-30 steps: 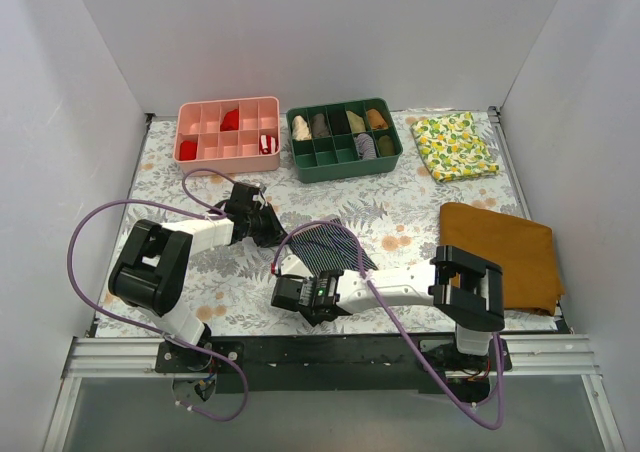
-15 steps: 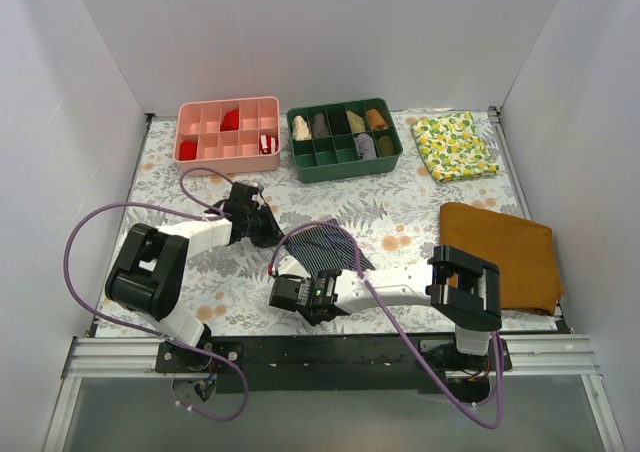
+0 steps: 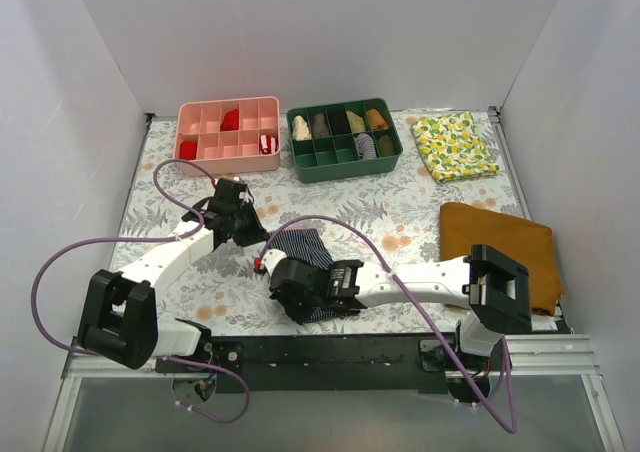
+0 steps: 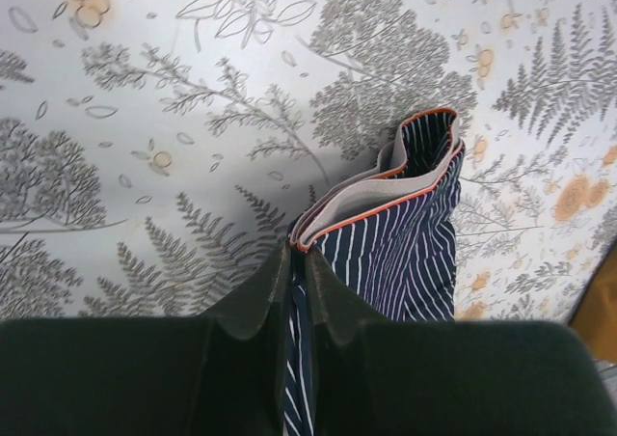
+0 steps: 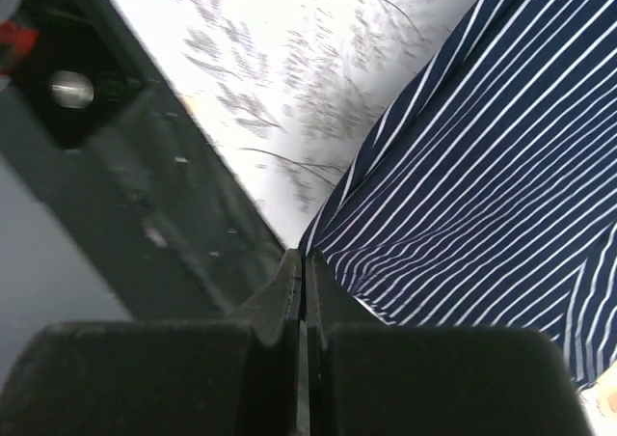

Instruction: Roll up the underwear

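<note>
The underwear (image 3: 305, 244) is held raised over the flowered table (image 3: 420, 222) by both grippers, toward 6 o'clock from the green tray (image 3: 345, 170). The left gripper (image 4: 299, 255), at the cloth's 9 o'clock side, pinches the folded grey, orange-edged waistband (image 4: 386, 180) between its fingers. The right gripper (image 5: 304, 262), at the cloth's 6 o'clock edge, has its fingers pressed together on a corner of the striped fabric, which puckers there.
</note>
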